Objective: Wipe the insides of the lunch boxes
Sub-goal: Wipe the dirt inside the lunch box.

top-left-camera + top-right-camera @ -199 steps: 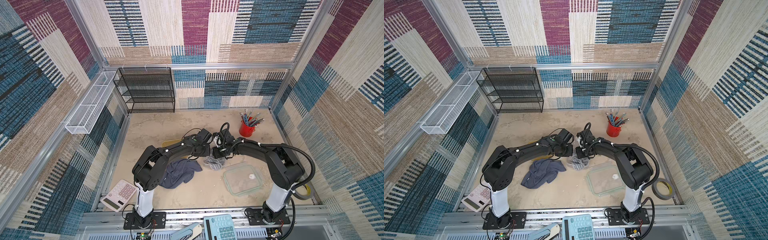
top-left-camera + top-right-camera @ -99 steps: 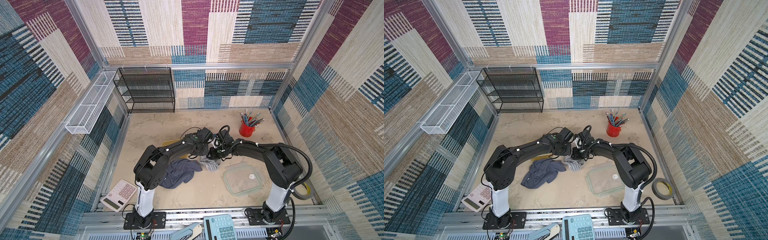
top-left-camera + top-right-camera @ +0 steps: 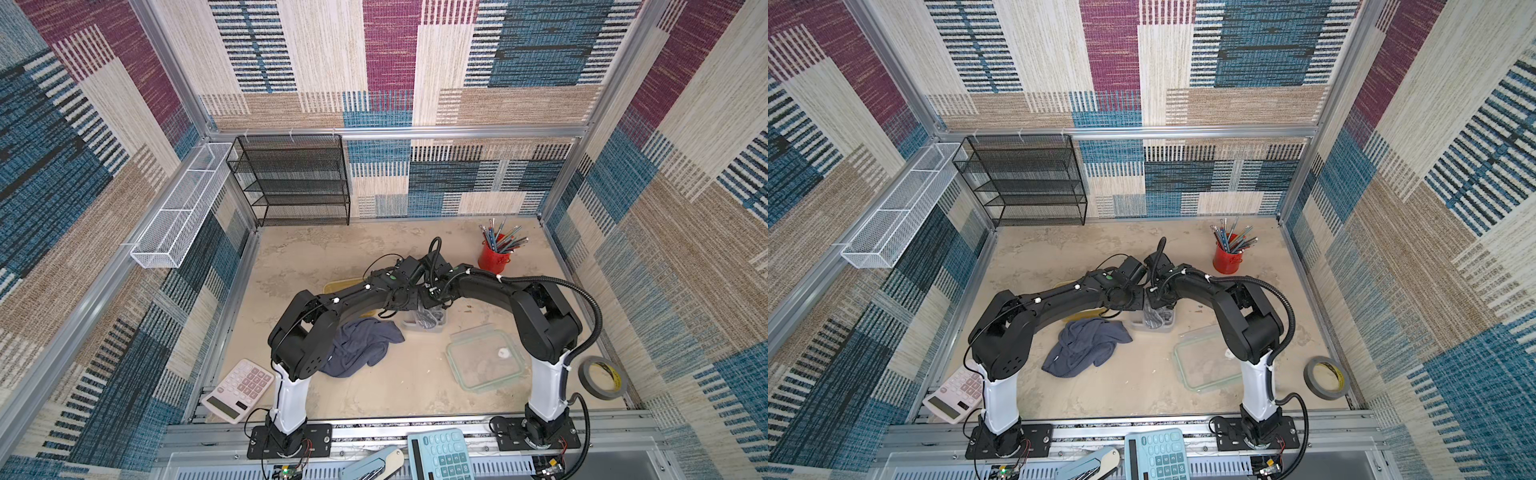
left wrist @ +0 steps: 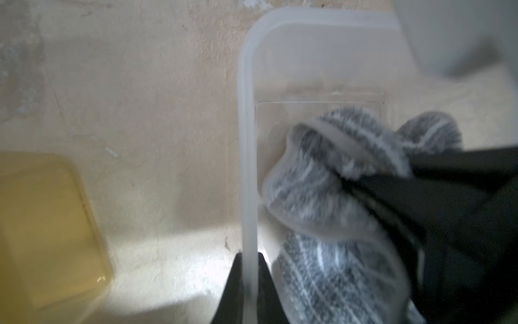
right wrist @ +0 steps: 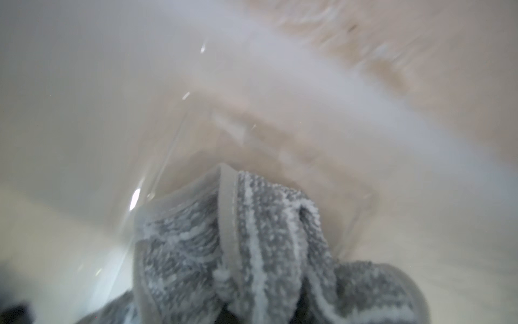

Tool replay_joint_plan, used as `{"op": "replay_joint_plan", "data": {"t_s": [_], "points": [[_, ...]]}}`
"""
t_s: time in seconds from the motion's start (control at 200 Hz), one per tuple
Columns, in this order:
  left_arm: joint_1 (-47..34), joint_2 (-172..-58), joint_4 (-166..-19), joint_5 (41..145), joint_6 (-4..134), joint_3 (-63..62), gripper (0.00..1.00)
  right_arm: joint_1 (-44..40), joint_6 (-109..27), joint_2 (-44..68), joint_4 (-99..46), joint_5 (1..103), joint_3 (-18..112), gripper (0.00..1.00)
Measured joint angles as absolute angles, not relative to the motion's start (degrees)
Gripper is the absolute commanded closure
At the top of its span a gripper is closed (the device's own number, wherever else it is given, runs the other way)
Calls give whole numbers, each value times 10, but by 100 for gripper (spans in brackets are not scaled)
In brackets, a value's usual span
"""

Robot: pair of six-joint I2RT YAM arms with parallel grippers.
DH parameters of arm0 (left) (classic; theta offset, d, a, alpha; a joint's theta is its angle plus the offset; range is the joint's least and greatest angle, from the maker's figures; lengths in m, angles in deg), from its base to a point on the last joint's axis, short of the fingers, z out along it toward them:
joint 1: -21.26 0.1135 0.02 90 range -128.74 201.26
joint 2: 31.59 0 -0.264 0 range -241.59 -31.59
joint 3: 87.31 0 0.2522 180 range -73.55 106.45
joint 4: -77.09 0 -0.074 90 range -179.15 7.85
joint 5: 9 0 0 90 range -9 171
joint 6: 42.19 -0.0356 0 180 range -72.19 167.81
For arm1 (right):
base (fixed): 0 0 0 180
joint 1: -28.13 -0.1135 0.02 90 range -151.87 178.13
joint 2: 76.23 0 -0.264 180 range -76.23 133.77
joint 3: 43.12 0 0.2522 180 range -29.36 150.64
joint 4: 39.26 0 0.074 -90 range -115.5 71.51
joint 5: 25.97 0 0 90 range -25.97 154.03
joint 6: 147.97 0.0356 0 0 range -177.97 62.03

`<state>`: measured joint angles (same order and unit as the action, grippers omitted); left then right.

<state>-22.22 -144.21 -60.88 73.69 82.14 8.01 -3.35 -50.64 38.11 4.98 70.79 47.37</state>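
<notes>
Black arms (image 3: 307,328), white lower posts (image 3: 291,395), black screwed base plates (image 3: 320,438), ribbed hose (image 3: 596,316) on right arm (image 3: 536,320), white cable ties (image 3: 500,277).

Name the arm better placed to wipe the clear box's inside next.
Right: the right gripper is shut on the grey striped cloth inside the clear lunch box; the left gripper pinches its wall.

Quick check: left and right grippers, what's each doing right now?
Left gripper: closed on the wall of the clear lunch box.
Right gripper: closed on the grey striped cloth, inside that box.
</notes>
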Motion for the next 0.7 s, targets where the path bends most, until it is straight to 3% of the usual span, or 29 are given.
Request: {"op": "replay_joint_plan", "data": {"t_s": [0.386,0.701], "points": [[-235,-1440,-689,773,823,54,100,-27,-462,410,83,856,547,87],[-259,-1441,-704,757,826,48,100,-24,-438,377,-40,770,470,86]]}}
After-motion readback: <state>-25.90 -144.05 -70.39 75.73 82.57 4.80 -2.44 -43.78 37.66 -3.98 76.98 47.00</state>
